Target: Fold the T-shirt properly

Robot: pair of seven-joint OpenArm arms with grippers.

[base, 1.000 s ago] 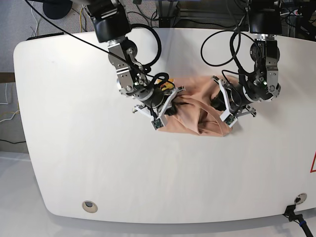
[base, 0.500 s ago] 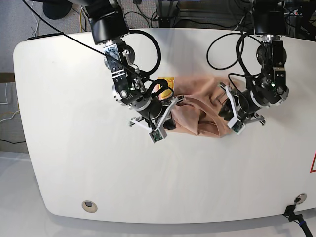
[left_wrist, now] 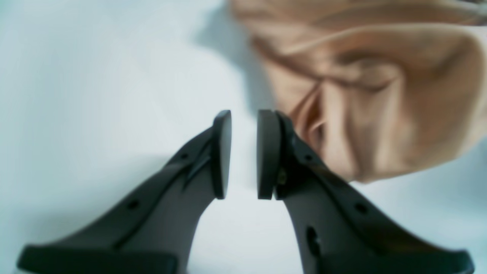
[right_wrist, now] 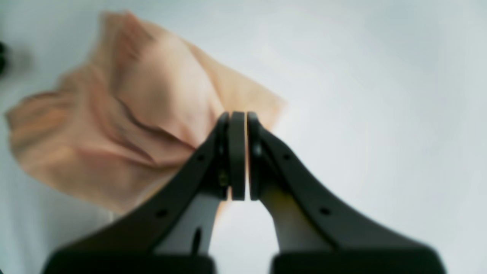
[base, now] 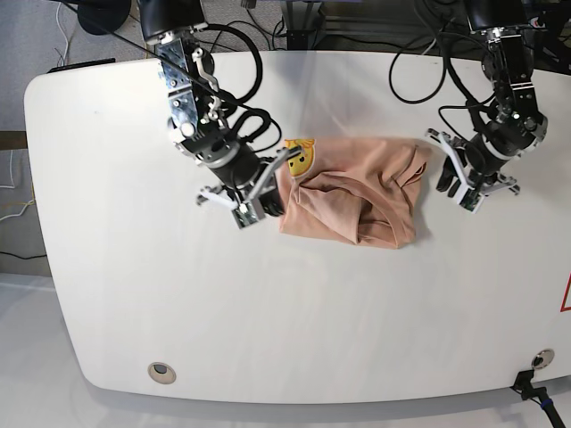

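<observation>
The peach T-shirt point(base: 348, 194) lies bunched and creased on the white table point(base: 134, 294), with its yellow face print point(base: 300, 157) showing at its upper left corner. My right gripper point(base: 261, 203) sits at the shirt's left edge. In the right wrist view it point(right_wrist: 237, 114) is shut and holds nothing, with the shirt point(right_wrist: 114, 125) behind it to the left. My left gripper point(base: 457, 185) is just off the shirt's right edge. In the left wrist view it point(left_wrist: 243, 114) is open by a narrow gap and empty, with the shirt point(left_wrist: 380, 95) to its right.
Black cables loop from both arms over the table's far half point(base: 419, 62). A round grommet point(base: 161, 372) sits near the front left edge. A cable plug point(base: 526, 385) sits at the front right corner.
Both arms have drawn outward, away from the shirt's middle. The shirt has dropped flatter on the table, and its yellow print now shows fully.
</observation>
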